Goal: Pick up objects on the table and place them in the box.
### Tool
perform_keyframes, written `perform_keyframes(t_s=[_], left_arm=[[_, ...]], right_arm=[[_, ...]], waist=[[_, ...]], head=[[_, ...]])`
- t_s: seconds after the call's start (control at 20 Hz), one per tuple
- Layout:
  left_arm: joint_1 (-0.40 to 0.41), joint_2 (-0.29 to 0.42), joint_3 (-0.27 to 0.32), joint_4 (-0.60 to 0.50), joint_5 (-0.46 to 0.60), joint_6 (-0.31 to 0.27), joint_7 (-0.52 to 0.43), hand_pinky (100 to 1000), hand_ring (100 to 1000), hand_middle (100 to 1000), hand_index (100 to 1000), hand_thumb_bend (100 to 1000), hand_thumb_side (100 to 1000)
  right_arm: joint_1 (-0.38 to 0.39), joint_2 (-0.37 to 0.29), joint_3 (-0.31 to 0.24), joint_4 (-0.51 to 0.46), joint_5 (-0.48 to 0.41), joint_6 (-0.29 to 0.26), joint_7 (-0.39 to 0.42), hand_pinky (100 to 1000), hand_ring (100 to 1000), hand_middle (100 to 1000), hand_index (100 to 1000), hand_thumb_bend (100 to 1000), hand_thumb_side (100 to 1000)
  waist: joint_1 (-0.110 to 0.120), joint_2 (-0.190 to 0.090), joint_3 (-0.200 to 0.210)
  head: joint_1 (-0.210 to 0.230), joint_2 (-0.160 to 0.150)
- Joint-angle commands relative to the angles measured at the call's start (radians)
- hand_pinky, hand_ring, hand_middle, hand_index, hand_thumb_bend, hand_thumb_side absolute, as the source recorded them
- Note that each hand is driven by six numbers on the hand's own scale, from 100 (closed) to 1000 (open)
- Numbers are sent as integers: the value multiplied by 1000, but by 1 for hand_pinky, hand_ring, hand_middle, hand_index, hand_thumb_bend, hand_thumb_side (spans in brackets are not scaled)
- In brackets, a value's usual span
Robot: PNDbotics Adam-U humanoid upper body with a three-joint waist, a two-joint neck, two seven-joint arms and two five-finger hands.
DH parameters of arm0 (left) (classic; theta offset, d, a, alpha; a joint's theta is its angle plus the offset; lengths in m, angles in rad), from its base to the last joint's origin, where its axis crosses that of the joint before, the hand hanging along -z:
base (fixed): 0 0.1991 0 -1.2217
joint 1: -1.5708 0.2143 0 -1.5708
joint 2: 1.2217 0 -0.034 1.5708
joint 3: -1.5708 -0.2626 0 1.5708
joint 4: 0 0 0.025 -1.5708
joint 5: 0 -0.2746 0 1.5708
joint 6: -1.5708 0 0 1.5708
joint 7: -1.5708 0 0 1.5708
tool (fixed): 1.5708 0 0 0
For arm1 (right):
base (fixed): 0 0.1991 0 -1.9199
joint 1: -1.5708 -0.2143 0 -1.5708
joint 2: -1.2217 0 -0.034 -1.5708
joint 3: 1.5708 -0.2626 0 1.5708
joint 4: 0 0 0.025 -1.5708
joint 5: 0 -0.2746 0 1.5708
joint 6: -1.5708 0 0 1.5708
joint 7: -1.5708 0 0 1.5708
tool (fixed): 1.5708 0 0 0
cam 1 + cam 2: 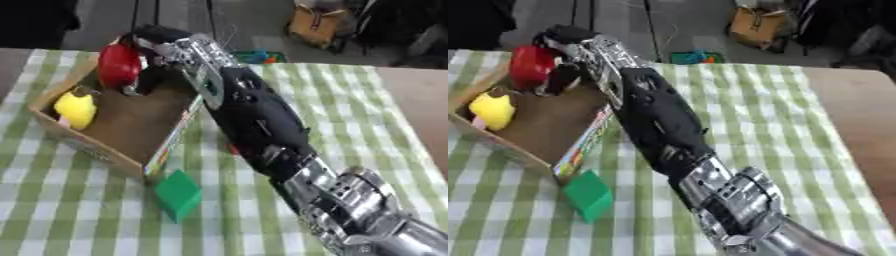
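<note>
My right arm reaches from the lower right across the table to the open cardboard box (90, 145) at the left. My right hand (154, 42) is over the box's far corner, fingers curled round a red rounded object (119, 64) held just inside the rim. A yellow object (76, 108) lies inside the box against its left wall. On the cloth just in front of the box's near corner lies a green block (178, 194). A small red thing (232, 149) peeks out from under my forearm, right of the box. My left hand is not visible.
A green-and-white checked cloth (367, 115) covers the table, and bare brown table edge (420, 110) shows at the right. Beyond the far edge, a tan bag (317, 24) and a small colourful item (254, 55) sit on the floor.
</note>
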Motion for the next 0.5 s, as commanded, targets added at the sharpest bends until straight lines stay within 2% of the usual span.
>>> perform_keyframes(t_s=[0.05, 0.2, 0.3, 0.35, 0.4, 0.45, 0.5], left_arm=[[-16, 6, 2, -14, 4, 0, -1, 833, 846, 777, 771, 100, 1000], [-15, 7, 1, -14, 3, 1, -1, 833, 845, 776, 771, 100, 1000], [-14, 7, 1, -14, 2, 2, -1, 833, 845, 776, 771, 100, 1000], [-14, 7, 1, -14, 2, 2, -1, 833, 845, 776, 771, 100, 1000], [-14, 7, 1, -14, 2, 2, -1, 833, 845, 776, 771, 100, 1000], [-13, 7, 1, -14, 2, 2, -1, 833, 845, 776, 771, 100, 1000], [-13, 7, 2, -14, 1, 3, 0, 833, 845, 776, 771, 100, 1000]], right_arm=[[-19, -6, 2, -3, 18, -3, -8, 215, 569, 681, 694, 100, 442], [-27, -14, 4, -2, 41, -4, -10, 283, 627, 746, 822, 100, 472], [-29, -16, 4, -3, 59, -4, -16, 337, 681, 789, 865, 121, 492], [-29, -16, 4, -3, 67, -6, -19, 337, 681, 789, 865, 121, 492], [-29, -16, 6, -2, 75, -10, -19, 424, 751, 846, 936, 230, 562], [-29, -15, 7, -1, 83, -14, -20, 477, 781, 876, 964, 302, 619], [-29, -15, 7, 0, 87, -21, -18, 477, 781, 876, 964, 302, 619]], waist=[[13, -19, 2], [13, -21, -3], [14, -21, -4], [14, -22, -4], [14, -22, -5], [15, -22, -6], [16, -22, -6]], head=[[3, -10], [4, -8], [4, -9], [4, -9], [5, -9], [5, -10], [5, -8]])
